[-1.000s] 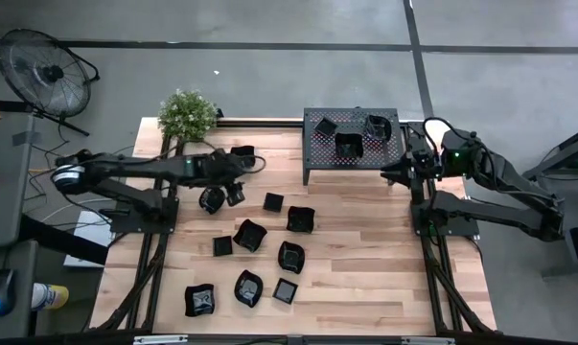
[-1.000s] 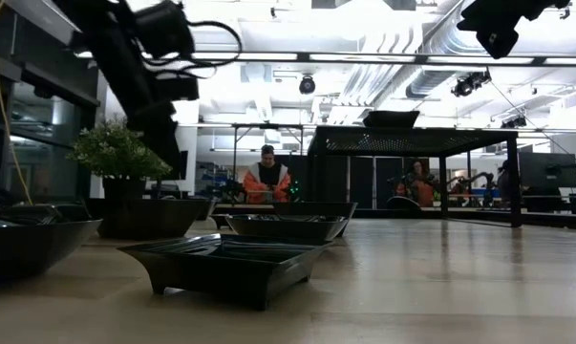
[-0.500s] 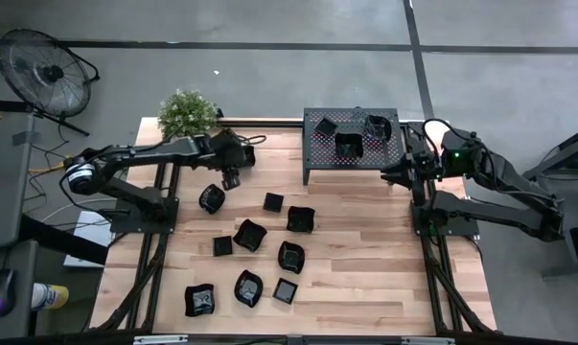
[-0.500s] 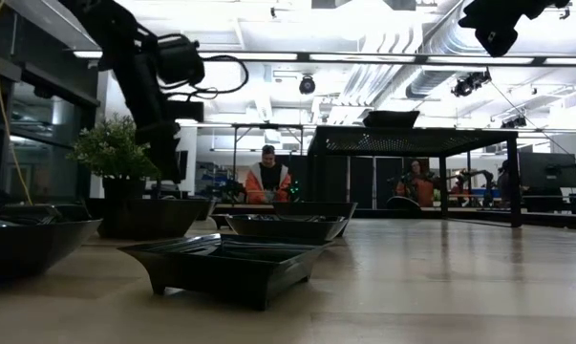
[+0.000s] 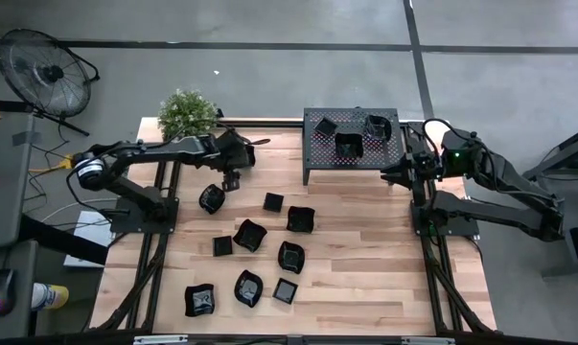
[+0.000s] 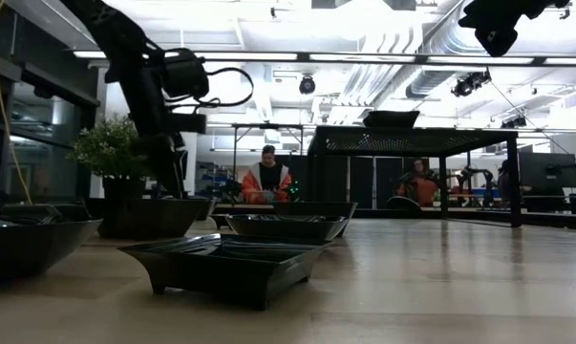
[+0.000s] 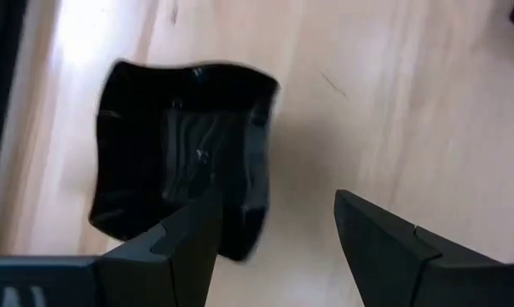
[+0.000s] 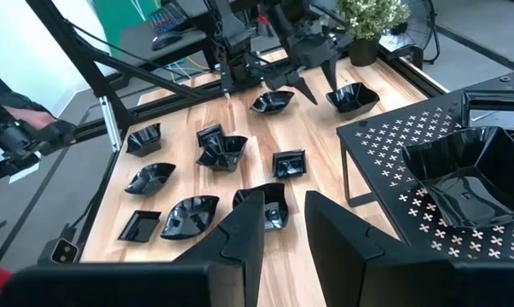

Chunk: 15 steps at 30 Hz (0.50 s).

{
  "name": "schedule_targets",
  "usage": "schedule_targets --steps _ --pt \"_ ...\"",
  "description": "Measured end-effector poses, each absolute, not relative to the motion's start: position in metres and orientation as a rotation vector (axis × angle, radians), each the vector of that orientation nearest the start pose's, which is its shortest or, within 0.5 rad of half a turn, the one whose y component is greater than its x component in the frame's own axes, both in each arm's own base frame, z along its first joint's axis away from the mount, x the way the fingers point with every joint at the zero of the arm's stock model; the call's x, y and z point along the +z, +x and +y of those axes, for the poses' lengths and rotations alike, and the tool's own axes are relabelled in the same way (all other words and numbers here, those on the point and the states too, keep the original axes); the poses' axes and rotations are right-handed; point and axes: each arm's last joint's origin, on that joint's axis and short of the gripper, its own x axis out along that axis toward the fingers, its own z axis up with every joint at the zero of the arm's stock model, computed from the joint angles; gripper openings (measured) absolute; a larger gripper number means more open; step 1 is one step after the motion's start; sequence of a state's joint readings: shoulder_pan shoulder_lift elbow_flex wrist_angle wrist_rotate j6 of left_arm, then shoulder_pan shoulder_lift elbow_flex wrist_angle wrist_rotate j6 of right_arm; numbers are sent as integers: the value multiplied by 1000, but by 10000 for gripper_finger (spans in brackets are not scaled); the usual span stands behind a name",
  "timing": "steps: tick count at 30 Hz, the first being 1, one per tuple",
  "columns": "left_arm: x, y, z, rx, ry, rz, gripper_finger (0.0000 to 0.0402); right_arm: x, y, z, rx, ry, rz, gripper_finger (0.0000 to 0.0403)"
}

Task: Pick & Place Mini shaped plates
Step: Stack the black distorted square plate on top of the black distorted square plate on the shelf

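Note:
Several black mini shaped plates (image 5: 249, 234) sit on their bases across the middle of the wooden table; three more (image 5: 348, 144) rest on the black perforated rack (image 5: 312, 158) at the far side. My left gripper (image 5: 233, 180) hangs open over the far left part of the table, pointing steeply down. In its wrist view a wavy-rimmed plate (image 7: 180, 145) lies beneath one finger (image 7: 184, 247); whether that finger touches it, I cannot tell. My right gripper (image 8: 282, 230) waits open, raised beside the rack's right end, with nothing between its fingers.
A potted plant (image 5: 187, 113) stands at the table's far left corner, just behind my left arm. Bare wood lies along the right half of the table (image 5: 384, 259). People show in the room beyond the table (image 6: 266, 180).
My left gripper has gone toward the table's far edge and a little down, rolling at the wrist, away from the plate at the left. It has stayed open. No plate has moved.

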<state>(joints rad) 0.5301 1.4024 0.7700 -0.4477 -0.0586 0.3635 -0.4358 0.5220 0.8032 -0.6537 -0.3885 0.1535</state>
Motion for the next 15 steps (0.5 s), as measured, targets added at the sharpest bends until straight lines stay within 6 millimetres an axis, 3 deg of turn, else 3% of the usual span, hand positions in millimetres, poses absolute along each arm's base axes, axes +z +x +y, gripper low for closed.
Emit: schedule_targets --steps 15 --pt "166 227 135 303 111 1177 222 326 93 -31 -80 324 337 83"
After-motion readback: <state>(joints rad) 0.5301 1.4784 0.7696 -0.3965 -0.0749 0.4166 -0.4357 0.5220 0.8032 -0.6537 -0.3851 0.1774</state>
